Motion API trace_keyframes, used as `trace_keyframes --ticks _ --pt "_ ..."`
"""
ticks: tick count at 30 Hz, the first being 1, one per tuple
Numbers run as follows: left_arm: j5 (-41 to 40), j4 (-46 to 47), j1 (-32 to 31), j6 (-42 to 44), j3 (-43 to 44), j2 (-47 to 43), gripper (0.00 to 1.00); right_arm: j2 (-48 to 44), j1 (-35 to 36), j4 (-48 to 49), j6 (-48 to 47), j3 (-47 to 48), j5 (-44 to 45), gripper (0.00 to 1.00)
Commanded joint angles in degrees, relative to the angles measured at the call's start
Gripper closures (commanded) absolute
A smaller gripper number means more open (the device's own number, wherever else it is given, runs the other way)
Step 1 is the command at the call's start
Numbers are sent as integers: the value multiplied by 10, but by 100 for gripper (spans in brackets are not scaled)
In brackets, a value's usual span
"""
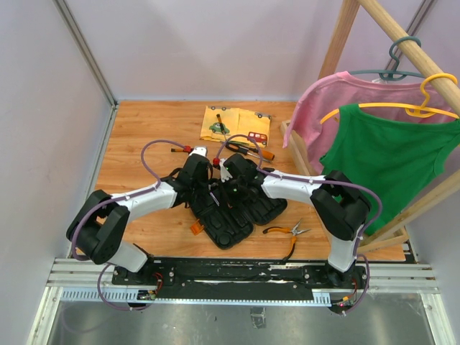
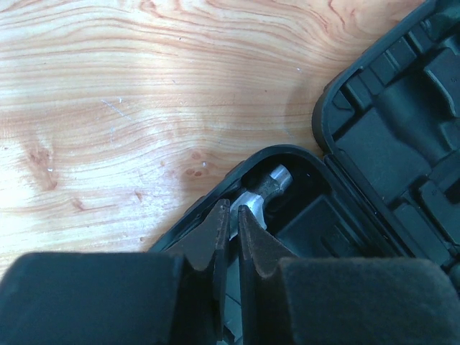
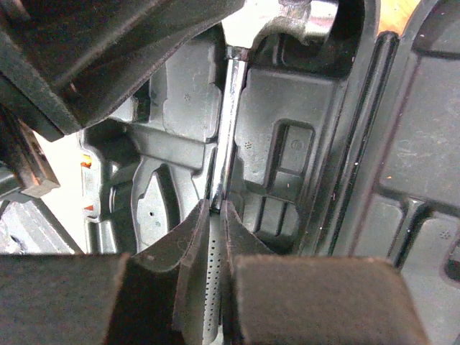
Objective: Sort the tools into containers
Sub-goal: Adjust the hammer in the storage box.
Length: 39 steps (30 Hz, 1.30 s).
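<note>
- tool case (image 1: 228,231) lies open and flat, moulded slots up, orange latch (image 1: 195,228) on its left edge.
- hammer (image 3: 231,122) is inside the case: steel head tucked in a rounded corner pocket, shaft running down the long slot.
- left gripper (image 2: 231,210): fingers pinched almost together at the claw end of the hammer's head; a strip of steel shows in the gap.
- right gripper (image 3: 214,206): fingers clenched on the hammer further down, where the bare shaft meets the dotted grip.
- both grippers sit over the case's middle, close beside each other.
- pliers (image 1: 284,231) on the table just right of the case, outside it.
- screwdrivers (image 1: 248,149) lie beyond the case's far edge.
- yellow cloth (image 1: 237,126) lies past the screwdrivers, further from the case, with one thin tool lying on it.
</note>
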Motion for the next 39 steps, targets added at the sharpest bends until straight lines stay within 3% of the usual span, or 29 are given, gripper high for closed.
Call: trace_keyframes --ticks 1,11,20,26,32,39 --pt "-9 -57 -5 -3 -26 23 88 31 11 -51 4 -17 13 93" --pt "5 -35 -5 -5 -29 -45 91 -15 11 -35 -6 -28 -2 88" --pt "4 9 -4 -38 -65 -173 76 -63 11 -14 -26 -15 -7 70" --pt "-59 -26 1 -123 -109 -225 77 -43 10 -44 -48 43 15 71" --pt "-67 -58 2 -219 -157 -276 82 19 10 -67 -59 121 13 77" --pt "-63 -74 2 -244 -183 -311 82 76 9 -86 -64 185 26 78"
